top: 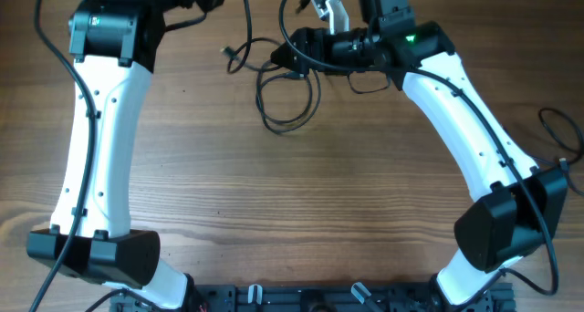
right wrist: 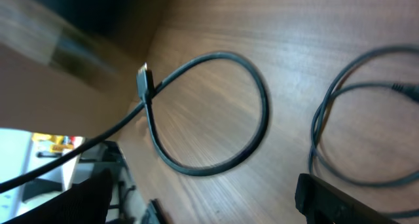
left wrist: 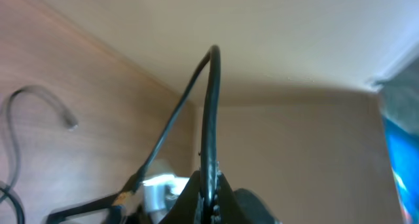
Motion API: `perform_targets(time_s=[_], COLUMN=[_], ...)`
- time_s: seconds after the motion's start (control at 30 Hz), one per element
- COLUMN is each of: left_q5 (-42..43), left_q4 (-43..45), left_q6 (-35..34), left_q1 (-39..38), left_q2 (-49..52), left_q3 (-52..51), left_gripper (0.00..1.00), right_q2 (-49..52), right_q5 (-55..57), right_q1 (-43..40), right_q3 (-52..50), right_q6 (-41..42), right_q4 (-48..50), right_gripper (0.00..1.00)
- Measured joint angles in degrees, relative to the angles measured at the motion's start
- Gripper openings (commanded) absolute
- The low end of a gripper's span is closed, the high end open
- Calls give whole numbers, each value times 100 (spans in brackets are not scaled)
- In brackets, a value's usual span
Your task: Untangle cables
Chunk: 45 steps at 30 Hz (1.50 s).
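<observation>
Right gripper [right wrist: 203, 185] is hovering well above the cables [top: 287, 98], fingers standing apart, nothing between them. The cables are lying in loose loops on the table [top: 274, 212]. Beyond the cables, the left gripper [left wrist: 209, 194] is pointing nearly sideways. A black cord [left wrist: 211, 106] is rising past it; the pincer is shut.

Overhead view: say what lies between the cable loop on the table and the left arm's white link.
Only bare table wood; the overhead view shows nothing between the cable loop and the left arm's white link.
</observation>
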Motion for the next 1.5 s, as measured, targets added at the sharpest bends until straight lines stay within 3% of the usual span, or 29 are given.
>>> perform_targets(time_s=[0.1, 0.27, 0.43, 0.6, 0.77, 0.93, 1.07, 1.23, 1.27, 1.3, 1.33, 1.37, 1.4, 1.43, 1.5], left_q5=[-610, -931, -1047, -1060, -1088, -1104, -1198, -1344, -1381, -1425, -1480, -1561, -1681, -1801, -2114], left_q4=[-647, -826, -909, -979, -1027, -1027, -1027, -1025, -1025, -1025, -1025, -1025, -1025, -1029, -1027], left_q6=[-505, -1222, -1456, -1497, -1495, -1471, -1469, -1469, -1469, -1469, -1443, -1451, -1412, -1338, -1054], left_q1=[4, -59, -149, -149, -337, -745, -769, -769, -769, -769, -769, -769, -769, -769, -769], left_q2=[2, 4, 4, 4, 4, 4, 4, 4, 4, 4, 4, 4, 4, 4, 4], left_q3=[0, 0, 0, 0, 0, 0, 0, 0, 0, 0, 0, 0, 0, 0, 0], left_gripper=[4, 4, 4, 4, 4, 6, 10, 15, 20, 32, 49, 74, 92, 100, 100], right_q2=[-247, -763, -787, -787, -787, -787, -787, -787, -787, -787, -787, -787, -787, -787, -787], right_q5=[-39, -240, -874, -1263, -1115, -831, -525, -282, -238, -216, -181, -164, -155, -138, -103], right_q1=[-11, -11, -2, 247, 509, 538, 538, 538, 538, 538, 538, 529, 509, 481, 339], right_q3=[-11, -13, -15, -15, -15, -15, -15, -17, -17, -17, -17, -17, -17, -17, -17], right_q6=[-437, -737, -811, -831, -828, -767, -610, -566, -566, -566, -566, -568, -568, -566, -568], right_q4=[219, 592, 1128, 1440, 1451, 1469, 1462, 1447, 1447, 1443, 1440, 1434, 1401, 1364, 1215], right_gripper=[93, 88, 86, 76, 58, 24, 6, 4, 4, 4, 4, 4, 4, 4, 4])
